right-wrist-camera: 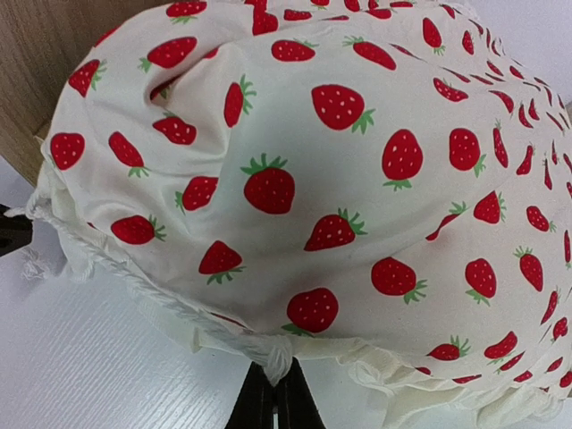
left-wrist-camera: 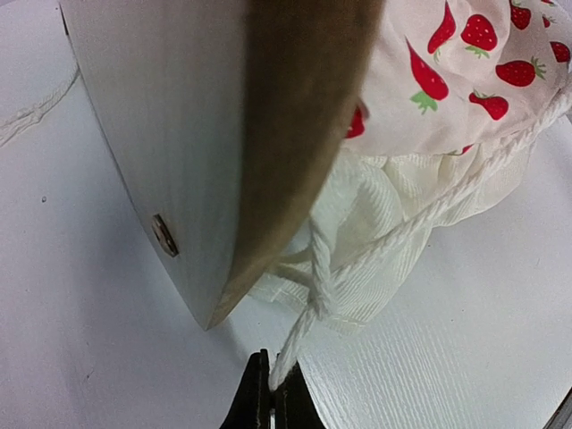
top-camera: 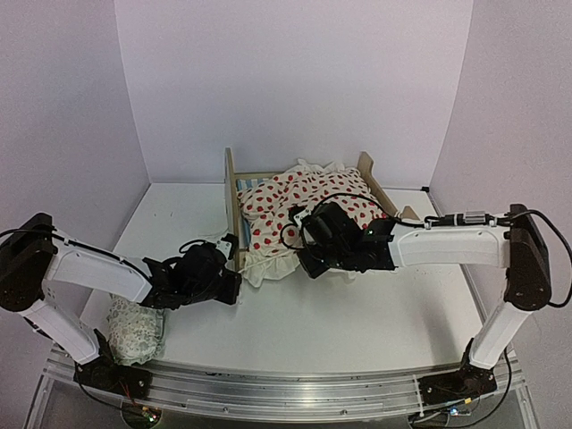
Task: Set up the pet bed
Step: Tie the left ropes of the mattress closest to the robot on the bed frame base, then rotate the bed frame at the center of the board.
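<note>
Presently the left tool (left-wrist-camera: 272,398) pinches the white cord (left-wrist-camera: 315,290) of the strawberry blanket (left-wrist-camera: 465,63) beside the pet bed (left-wrist-camera: 179,134); the right tool (right-wrist-camera: 273,398) is clenched on the blanket's near hem.

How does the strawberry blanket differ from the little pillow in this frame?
Print: the blanket carries red strawberries on cream; the pillow is pale with a faint lacy pattern.
Place: the blanket is heaped over the pet bed; the pillow lies on the table near its front left corner.
Handling: the left pincer pinches the blanket's white cord and the right pincer pinches the blanket's edge; no pincer holds the pillow.
Both are soft fabric pieces.
</note>
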Robot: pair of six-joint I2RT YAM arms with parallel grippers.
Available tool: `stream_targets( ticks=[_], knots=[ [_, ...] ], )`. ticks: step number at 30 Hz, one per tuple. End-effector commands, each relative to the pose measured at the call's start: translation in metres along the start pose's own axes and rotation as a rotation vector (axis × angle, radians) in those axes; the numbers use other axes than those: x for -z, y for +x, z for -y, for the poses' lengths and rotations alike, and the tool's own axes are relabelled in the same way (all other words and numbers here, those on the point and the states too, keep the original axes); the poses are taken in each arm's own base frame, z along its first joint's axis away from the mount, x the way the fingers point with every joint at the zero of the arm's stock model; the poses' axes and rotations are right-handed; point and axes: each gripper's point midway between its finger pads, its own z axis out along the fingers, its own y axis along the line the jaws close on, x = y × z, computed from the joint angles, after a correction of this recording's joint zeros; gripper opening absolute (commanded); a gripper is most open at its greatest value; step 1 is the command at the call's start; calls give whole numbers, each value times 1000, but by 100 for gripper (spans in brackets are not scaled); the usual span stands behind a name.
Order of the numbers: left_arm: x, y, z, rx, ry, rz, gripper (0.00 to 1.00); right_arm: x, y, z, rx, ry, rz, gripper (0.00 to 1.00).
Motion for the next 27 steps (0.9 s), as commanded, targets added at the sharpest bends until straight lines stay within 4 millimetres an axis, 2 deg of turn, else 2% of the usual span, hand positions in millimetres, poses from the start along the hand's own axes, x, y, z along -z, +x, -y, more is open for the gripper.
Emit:
stream_targets(
  ticks=[1, 3, 4, 6, 8, 10, 12, 13, 15, 19, 21, 23, 27],
  knots=[
    [-1, 13, -27, 50, -129, -79, 0, 1, -18, 4, -46, -25, 18, 0],
    [-2, 11, -26, 64, -139, -83, 1, -1, -13, -4, -63, -66, 2, 0],
    [-1, 10, -27, 71, -143, -81, 6, -1, -11, -6, -72, -78, -3, 0],
    [1, 6, -26, 89, -141, -70, 25, -2, -7, -8, -84, -85, -13, 0],
    [6, 2, -26, 105, -133, -53, 36, 0, -8, -9, -87, -99, -10, 3],
    [13, -4, -25, 117, -120, -32, 43, 5, -12, -14, -87, -134, -7, 21],
    [21, -11, -25, 126, -116, -16, 45, 14, -17, -21, -89, -189, -13, 43],
    [24, -14, -25, 129, -117, -10, 46, 20, -18, -24, -95, -218, -20, 50],
    [32, -21, -25, 134, -120, 2, 47, 34, -21, -33, -110, -293, -35, 56],
    [48, -37, -23, 139, -121, 8, 52, 69, -22, -45, -139, -435, -53, 58],
    [56, -45, -21, 140, -121, 3, 55, 85, -25, -41, -152, -447, -42, 62],
    [65, -58, -16, 128, -110, 15, 59, 97, -32, -28, -166, -406, -17, 67],
    [72, -92, 1, 31, -78, 62, 70, 94, -49, 29, -234, -193, 4, 72]
  ],
)
